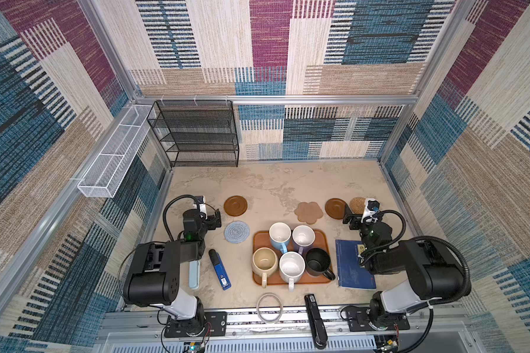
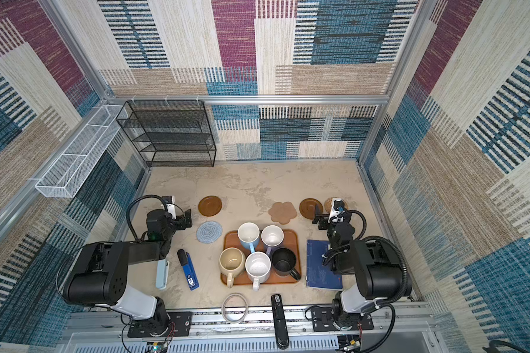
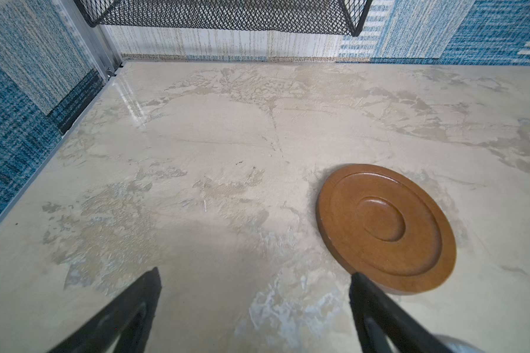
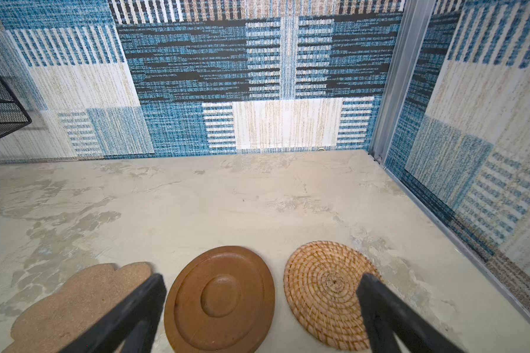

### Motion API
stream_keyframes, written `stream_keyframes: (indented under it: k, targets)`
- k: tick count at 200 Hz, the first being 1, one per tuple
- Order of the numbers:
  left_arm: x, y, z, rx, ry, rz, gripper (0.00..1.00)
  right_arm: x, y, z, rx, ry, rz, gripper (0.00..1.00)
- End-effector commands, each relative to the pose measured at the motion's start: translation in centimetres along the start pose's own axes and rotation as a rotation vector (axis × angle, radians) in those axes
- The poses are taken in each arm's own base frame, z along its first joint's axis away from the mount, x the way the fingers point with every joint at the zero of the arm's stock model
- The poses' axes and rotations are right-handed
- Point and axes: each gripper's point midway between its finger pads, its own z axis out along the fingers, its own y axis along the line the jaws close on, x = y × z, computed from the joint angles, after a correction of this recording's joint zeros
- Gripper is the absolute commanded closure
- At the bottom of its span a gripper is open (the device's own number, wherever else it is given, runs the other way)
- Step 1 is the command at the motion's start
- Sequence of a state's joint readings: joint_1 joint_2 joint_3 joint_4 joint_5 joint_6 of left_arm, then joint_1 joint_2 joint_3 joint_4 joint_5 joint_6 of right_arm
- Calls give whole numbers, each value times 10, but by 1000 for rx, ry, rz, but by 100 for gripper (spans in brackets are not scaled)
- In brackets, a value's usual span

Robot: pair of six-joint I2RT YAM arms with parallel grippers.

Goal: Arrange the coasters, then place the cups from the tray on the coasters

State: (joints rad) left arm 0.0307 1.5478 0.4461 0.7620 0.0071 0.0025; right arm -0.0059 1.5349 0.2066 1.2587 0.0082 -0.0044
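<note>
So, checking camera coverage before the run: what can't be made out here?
- Rattan coaster: both top views, partly behind the right arm.
- Blue book: both top views, right arm covers its edge.
- Pale case: both top views, left arm overlaps it.
- Stapler label: too small to read.

In both top views we are looking steeply down from high above the front edge of the desk (image 1: 273, 183), facing the back wall and taking in the whole scene from afar. On the left wrist we are sitting low and close, facing the back left corner past a brown wooden disc (image 3: 386, 226). On the right wrist we are facing the back right corner over the other wooden disc (image 4: 221, 299) and the rattan round (image 4: 325, 293); both wrist views are catching the black mesh rack (image 3: 227, 15).
</note>
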Motion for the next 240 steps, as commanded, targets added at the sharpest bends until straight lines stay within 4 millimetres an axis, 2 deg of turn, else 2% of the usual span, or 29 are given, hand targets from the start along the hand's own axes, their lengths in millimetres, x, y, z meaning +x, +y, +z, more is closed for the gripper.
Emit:
stream_keyframes:
  k: [1, 240]
  targets:
    - [-7, -4, -1, 27, -30, 15, 1, -6, 1, 1, -6, -24, -11, 0]
    - [-7, -5, -1, 30, -27, 18, 1, -7, 1, 1, -6, -26, -12, 0]
